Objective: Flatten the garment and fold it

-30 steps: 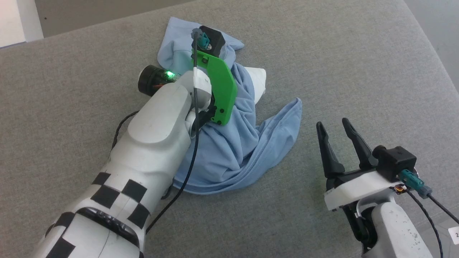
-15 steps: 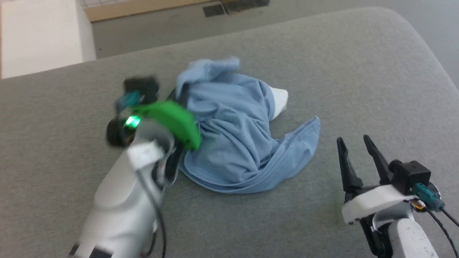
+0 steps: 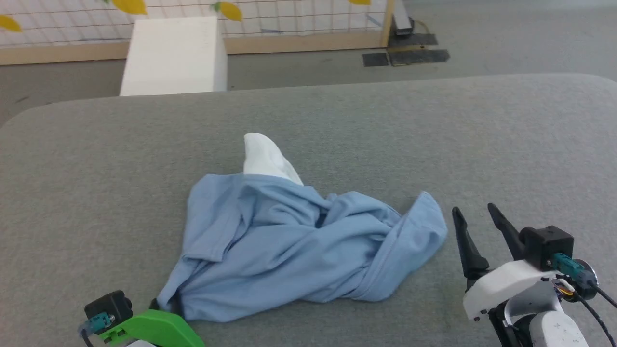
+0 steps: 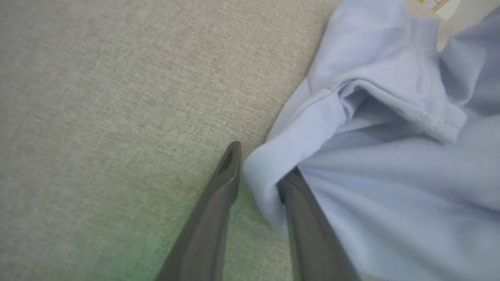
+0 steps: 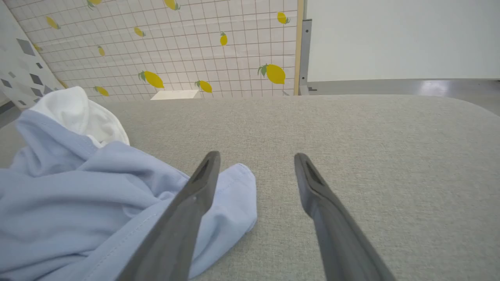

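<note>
The garment (image 3: 289,241), a light blue T-shirt with a white part (image 3: 262,156) sticking out at its far side, lies crumpled in the middle of the grey table (image 3: 385,120). My left gripper (image 4: 263,160) is at the garment's near left corner. Its fingers stand apart with a folded hem corner of the garment (image 4: 390,175) lying loosely between them. In the head view its green mount (image 3: 149,330) sits at the bottom edge. My right gripper (image 3: 473,208) hovers open just right of the garment, and the right wrist view shows the garment (image 5: 78,187) beside the left finger of my right gripper (image 5: 256,155), nothing between its fingers.
Beyond the table's far edge stands a white box (image 3: 173,53) on the floor, in front of a tiled wall with lemon prints (image 5: 218,50). Bare grey table stretches to the right of the garment and behind it.
The head camera has tilted up. My left arm has drawn back to the near left, the garment has come with it and lies wider, and the left fingers have parted. The right gripper stays open.
</note>
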Available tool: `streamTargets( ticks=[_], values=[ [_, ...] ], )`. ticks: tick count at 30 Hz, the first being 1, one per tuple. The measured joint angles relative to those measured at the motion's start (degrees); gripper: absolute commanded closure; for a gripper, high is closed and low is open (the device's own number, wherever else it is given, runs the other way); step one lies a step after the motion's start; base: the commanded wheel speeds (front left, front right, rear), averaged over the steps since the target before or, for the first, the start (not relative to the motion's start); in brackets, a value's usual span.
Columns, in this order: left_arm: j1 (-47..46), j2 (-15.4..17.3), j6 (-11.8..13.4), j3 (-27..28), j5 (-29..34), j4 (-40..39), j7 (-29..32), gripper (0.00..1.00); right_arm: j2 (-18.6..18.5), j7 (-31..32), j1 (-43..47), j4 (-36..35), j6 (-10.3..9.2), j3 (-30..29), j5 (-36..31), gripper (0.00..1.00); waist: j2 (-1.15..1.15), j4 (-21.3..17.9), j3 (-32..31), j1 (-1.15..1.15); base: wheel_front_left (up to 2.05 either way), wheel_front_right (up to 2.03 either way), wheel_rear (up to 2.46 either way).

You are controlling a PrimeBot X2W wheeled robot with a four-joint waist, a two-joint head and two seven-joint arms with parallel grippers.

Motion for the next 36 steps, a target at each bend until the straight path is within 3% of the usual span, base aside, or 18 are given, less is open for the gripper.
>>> streamTargets(
  ticks=[2,5,8,14,17,18,19,20,21,24,25,28,36],
  values=[
    [0.0,-0.9,0.5,0.5,0.0,-0.6,-1.3,0.0,0.0,2.0,0.0,-0.4,0.0,0.3,-0.3,0.0,0.0,1.4,-0.3,0.0,0.0,0.0,0.0],
    [-0.6,-2.4,0.7,2.3,1.7,-1.7,-9.1,0.0,0.0,6.6,-0.2,-0.4,0.0,0.4,-0.3,0.0,0.0,3.4,-0.4,0.0,0.0,0.0,0.0],
    [-2.5,-3.0,0.4,2.9,6.2,-2.4,-13.9,0.0,0.0,14.7,-1.5,1.7,0.0,0.0,-0.1,0.0,0.0,5.0,0.0,0.0,0.0,0.0,0.0],
    [-6.7,-6.1,-3.2,6.5,18.7,-7.2,-14.5,0.0,0.0,31.0,-7.1,8.2,0.0,0.2,-0.2,0.0,0.0,6.1,2.5,0.0,0.0,0.0,0.0],
    [-6.4,-8.9,-4.3,8.6,21.9,-7.9,-14.5,0.0,-0.2,38.0,-9.2,9.5,-0.02,1.8,-0.7,0.02,0.0,6.2,3.4,0.0,0.0,0.0,0.0],
    [-6.3,-9.5,-4.8,9.2,22.5,-8.0,-14.5,0.0,-0.3,39.9,-9.7,9.6,-0.02,2.3,-0.6,0.41,0.0,6.1,3.5,0.0,0.0,0.0,0.0],
    [-6.1,-10.0,-5.4,10.0,23.0,-8.0,-14.5,0.0,-0.3,41.6,-10.1,9.4,-0.02,2.9,-0.5,0.64,0.0,6.1,3.5,0.0,0.0,0.0,0.0],
    [-5.8,-10.4,-6.1,10.5,23.3,-7.9,-14.5,0.0,-0.4,42.7,-10.2,9.0,-0.02,3.3,-0.3,0.94,0.0,6.0,3.4,0.0,0.0,0.0,0.0],
    [-5.6,-10.7,-6.8,11.0,23.5,-7.6,-14.5,0.0,-0.3,42.7,-10.1,8.4,-0.02,3.4,-0.4,1.0,0.0,5.9,3.3,0.0,0.0,0.0,0.0],
    [-4.7,-11.3,-8.9,12.0,24.3,-6.0,-14.5,0.0,0.4,39.9,-8.3,6.4,0.0,1.0,-0.9,1.0,0.0,5.6,2.6,0.0,0.0,0.0,0.0],
    [-4.0,-11.7,-10.5,13.1,25.1,-4.3,-14.5,0.0,0.5,35.7,-5.4,3.1,-0.01,-5.1,-1.5,1.0,0.0,5.3,1.6,0.0,0.0,0.0,0.0],
    [-3.2,-12.4,-11.2,13.9,25.6,-3.3,-14.6,0.0,0.3,33.2,-1.9,-0.5,-0.01,-12.1,-2.5,1.0,0.0,5.0,0.3,0.0,0.0,0.0,0.0],
    [-2.2,-13.0,-12.8,15.2,26.4,-2.7,-14.7,0.0,0.1,34.3,9.6,-4.5,-0.01,-29.7,-0.4,1.0,0.0,3.5,-2.2,0.0,0.0,0.0,0.0]
  ],
)
